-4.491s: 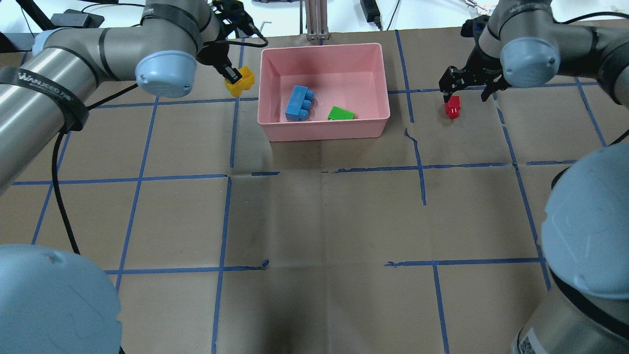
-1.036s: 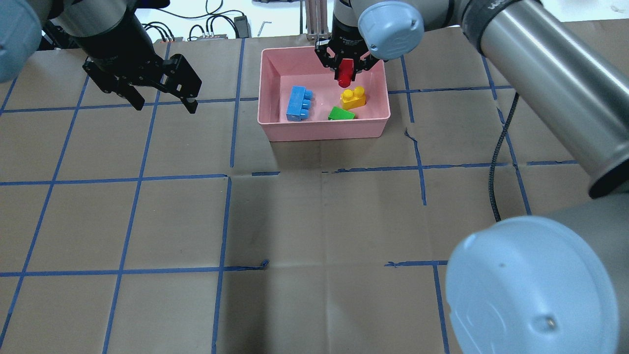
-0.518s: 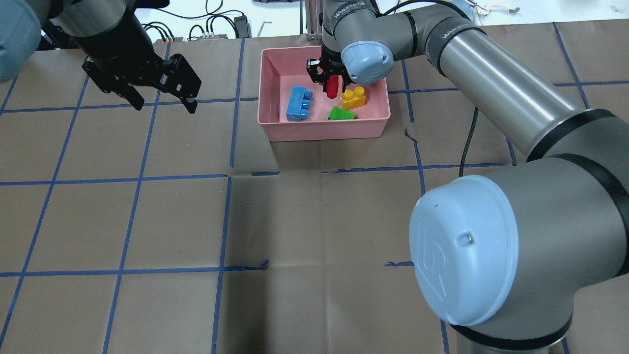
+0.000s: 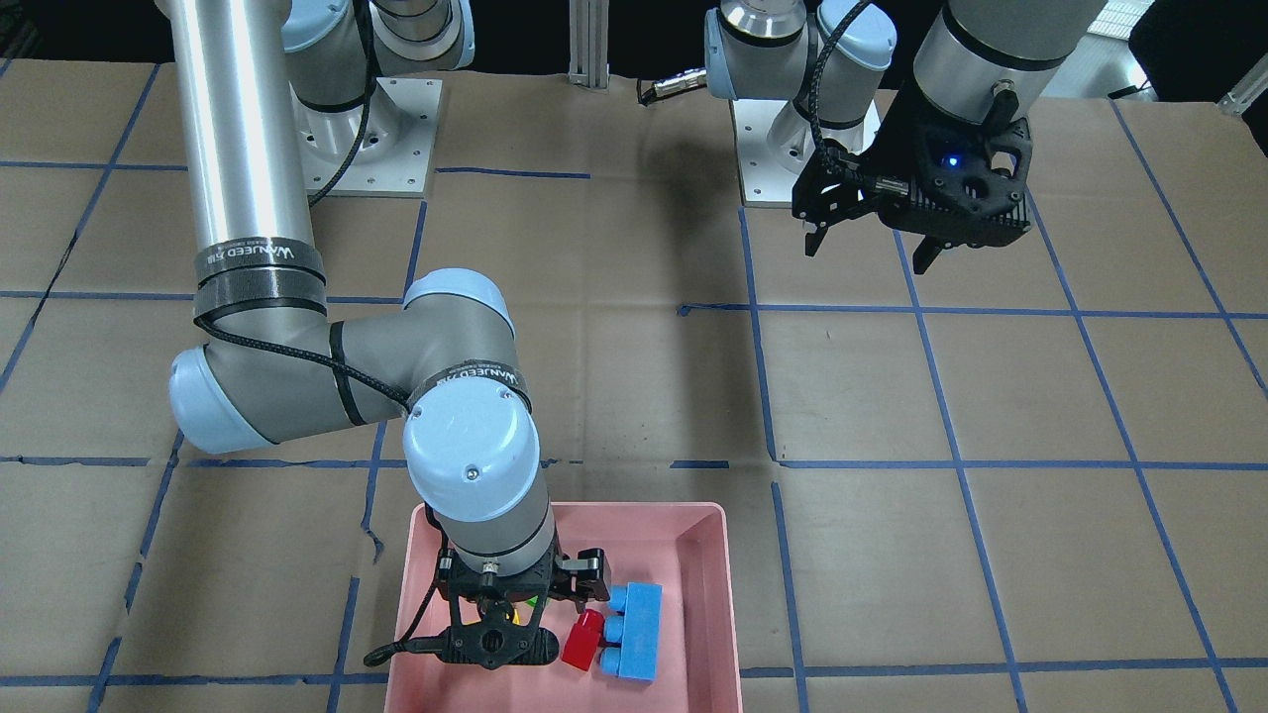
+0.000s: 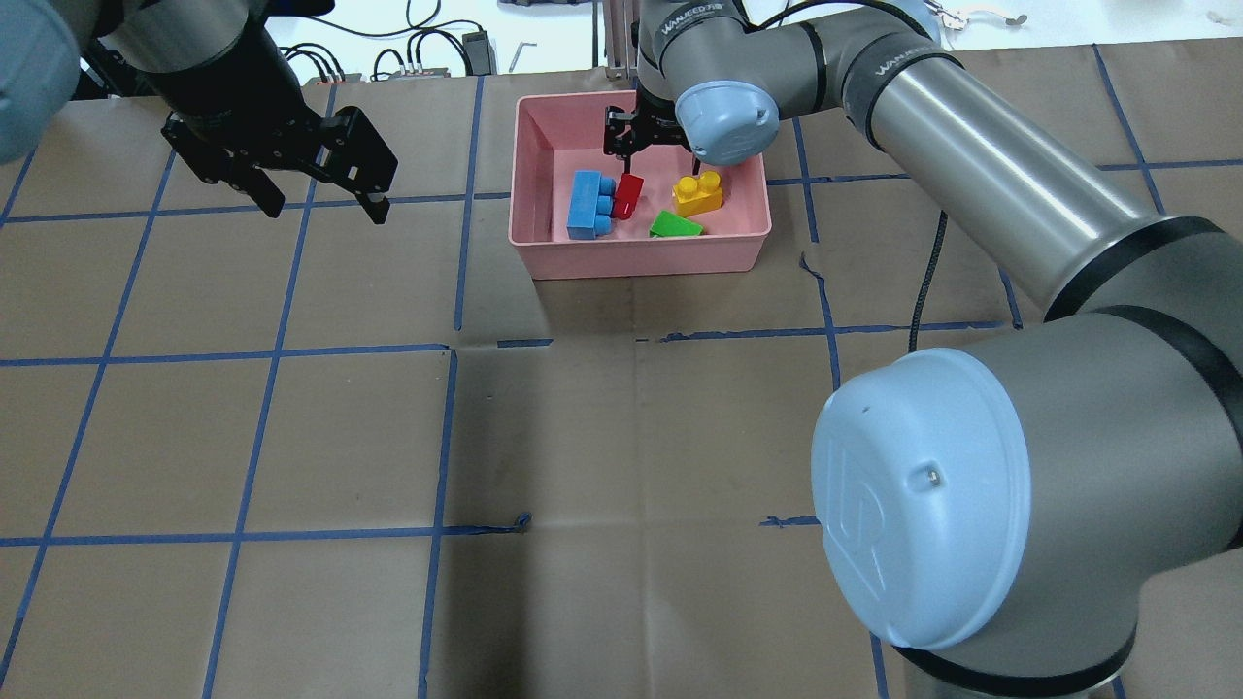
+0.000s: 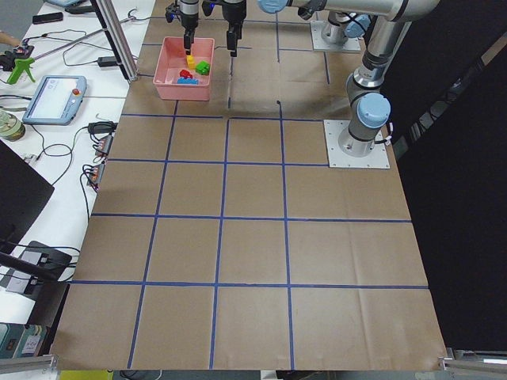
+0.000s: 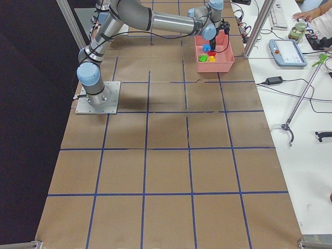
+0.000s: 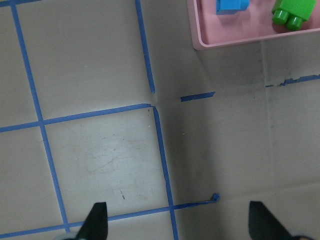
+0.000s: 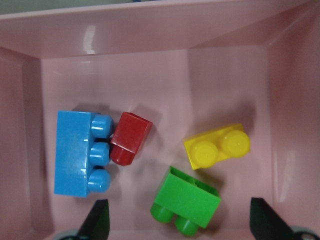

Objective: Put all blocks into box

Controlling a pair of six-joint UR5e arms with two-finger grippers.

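The pink box (image 5: pixel 641 260) stands at the far middle of the table. In it lie the light-blue block (image 5: pixel 585 202), the red block (image 5: pixel 628 195) touching its studs, the yellow block (image 5: pixel 699 194) and the green block (image 5: pixel 674 225). The right wrist view shows all of them: blue (image 9: pixel 75 152), red (image 9: pixel 130 137), yellow (image 9: pixel 217 146), green (image 9: pixel 187 200). My right gripper (image 5: pixel 649 146) hangs open and empty over the box, its fingertips (image 9: pixel 97 220) wide apart. My left gripper (image 5: pixel 325 206) is open and empty above the table, left of the box.
The table is brown paper with a grid of blue tape lines (image 5: pixel 456 243). A metal post (image 5: pixel 621 39) stands just behind the box. Cables and small devices (image 5: pixel 427 58) lie beyond the far edge.
My right gripper has opened and let go of the red block, which now lies on the box floor against the blue block. The left arm has moved up and aside.
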